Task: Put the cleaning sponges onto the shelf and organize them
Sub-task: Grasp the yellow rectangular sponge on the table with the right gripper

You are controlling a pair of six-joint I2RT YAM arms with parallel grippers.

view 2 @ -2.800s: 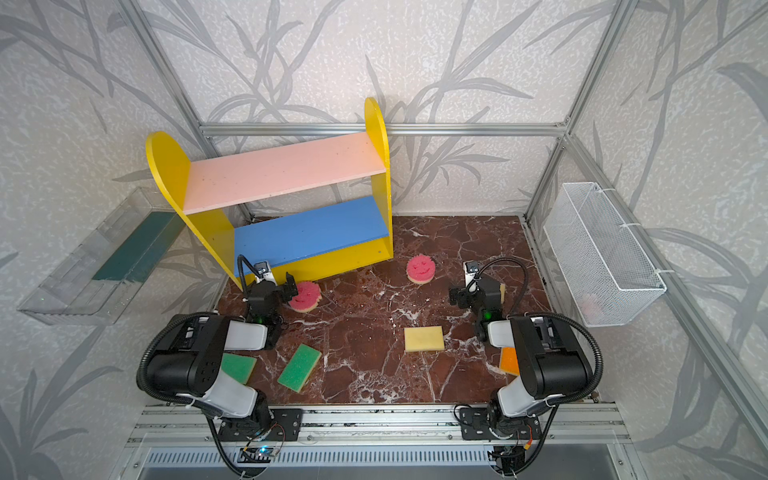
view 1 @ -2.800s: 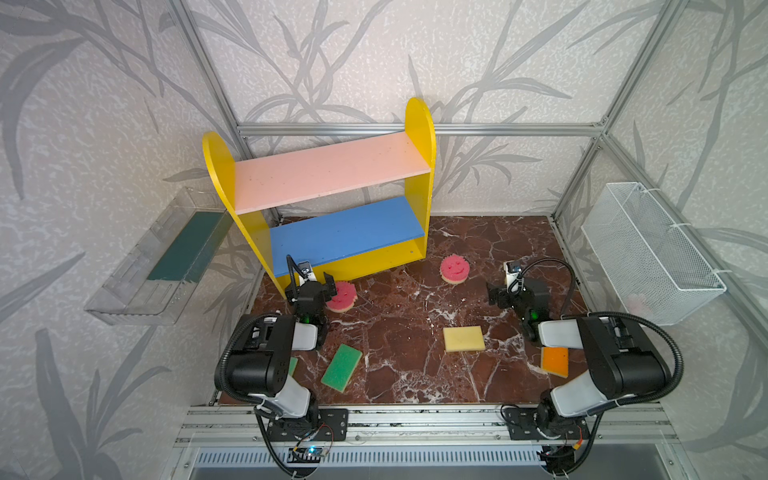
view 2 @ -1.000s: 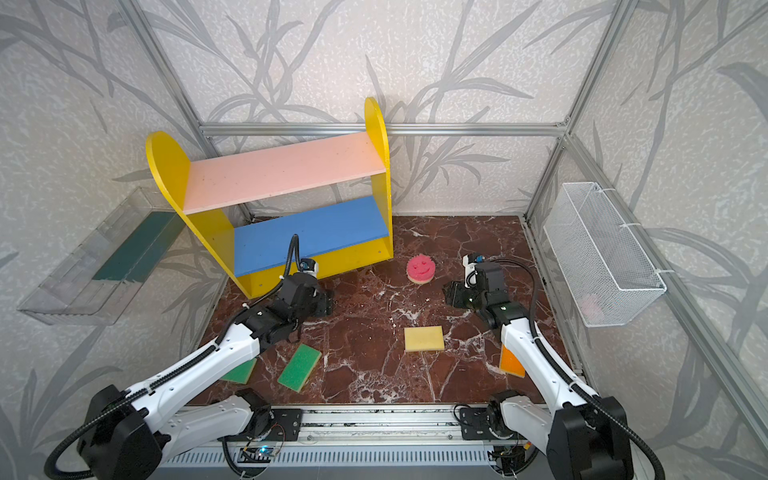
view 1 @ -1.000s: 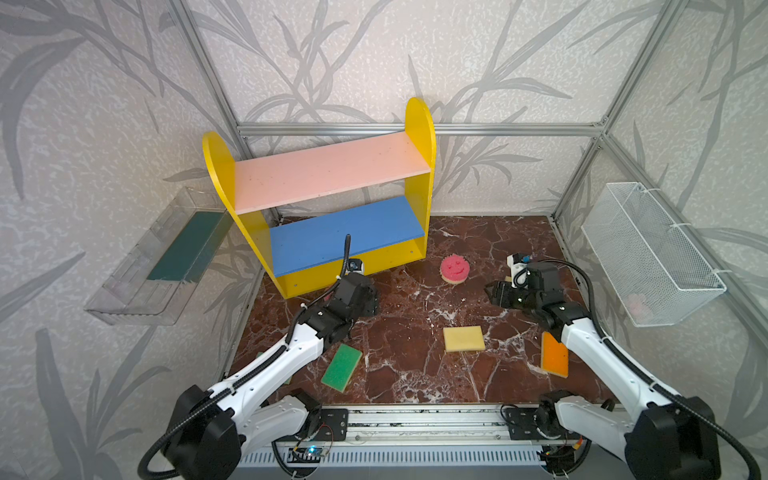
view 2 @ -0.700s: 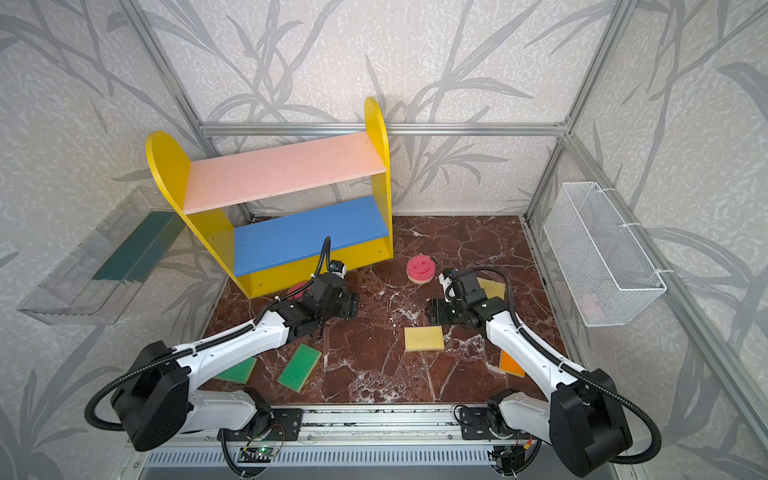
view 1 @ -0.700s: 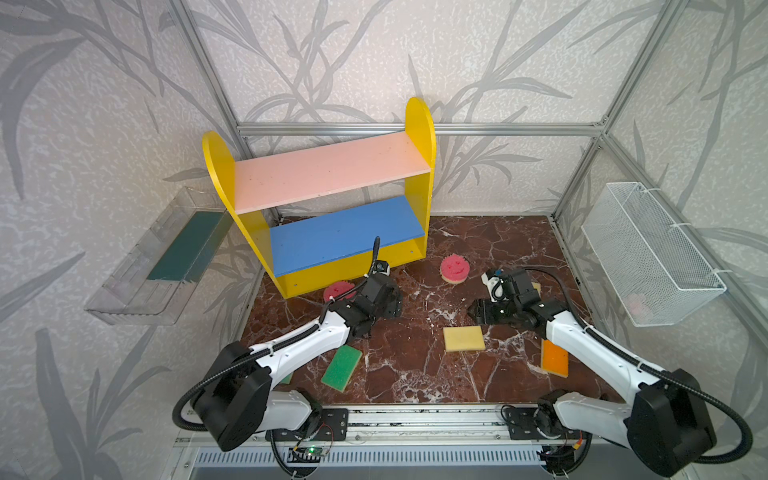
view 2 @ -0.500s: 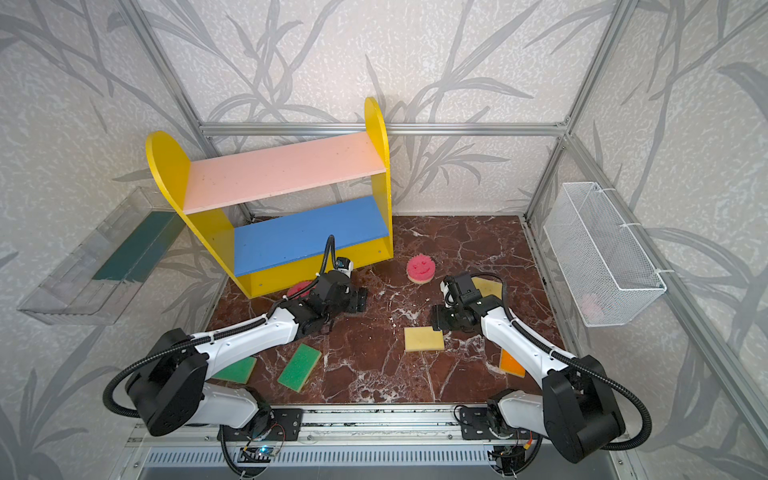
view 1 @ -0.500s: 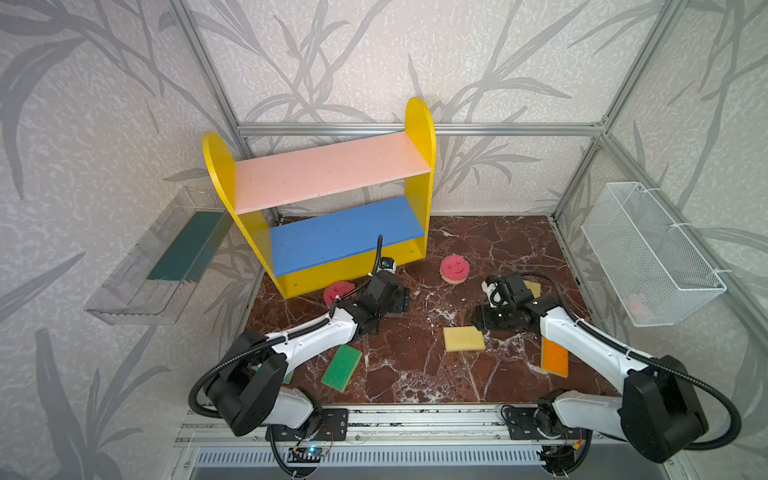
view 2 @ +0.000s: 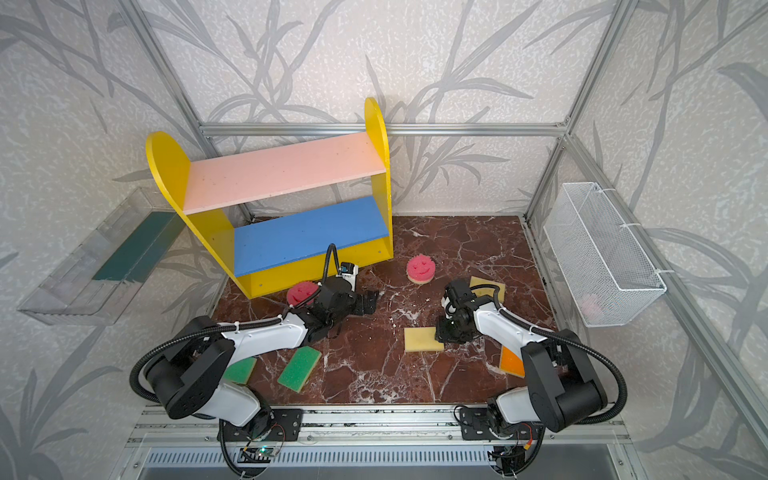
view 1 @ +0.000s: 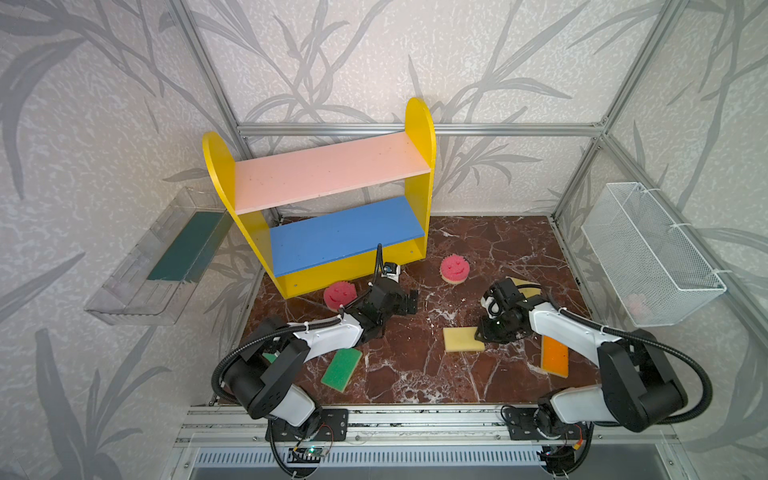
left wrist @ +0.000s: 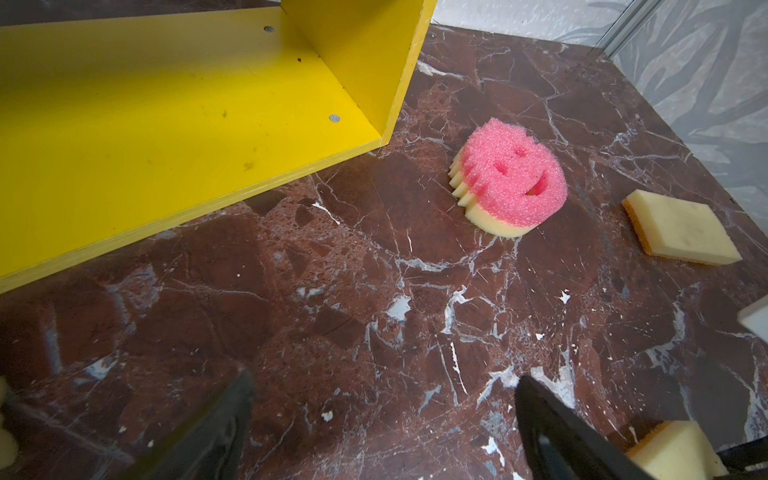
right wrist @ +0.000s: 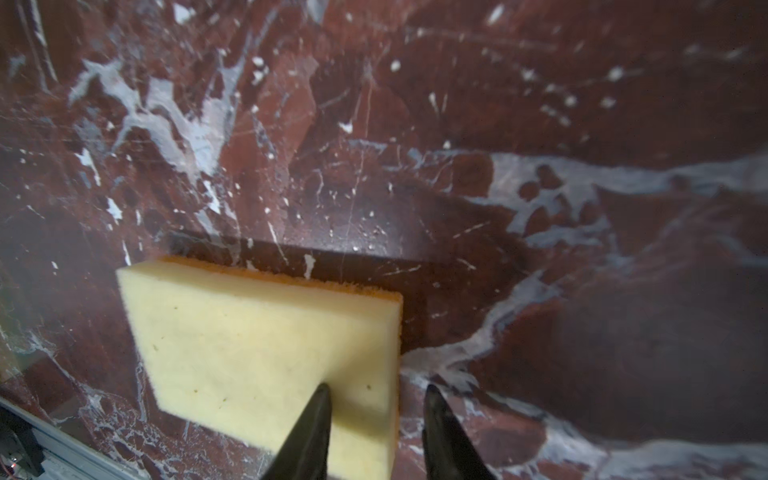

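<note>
- Closest in, a green sponge lies flat on the marble floor, and a second green sponge is tucked half under the left arm.
- Over on the right, the orange-faced sponge lies beside the right arm.
- The right gripper is down at the yellow sponge. Its jaws are narrowly apart and straddle one end. One fingertip is over the yellow face, the other just off the edge with a sliver of floor between it and the foam.
- The left gripper hangs low over bare floor, jaws spread wide, nothing between them.
- A pink smiley sponge sits beside that arm, just in front of the shelf's base.
- A second pink smiley lies ahead of the open jaws, well apart.
- A far yellow sponge peeks out behind the right wrist.
- At the back left stands the shelf, set at an angle.
- On the walls, a clear tray hangs left and a wire basket right.
</note>
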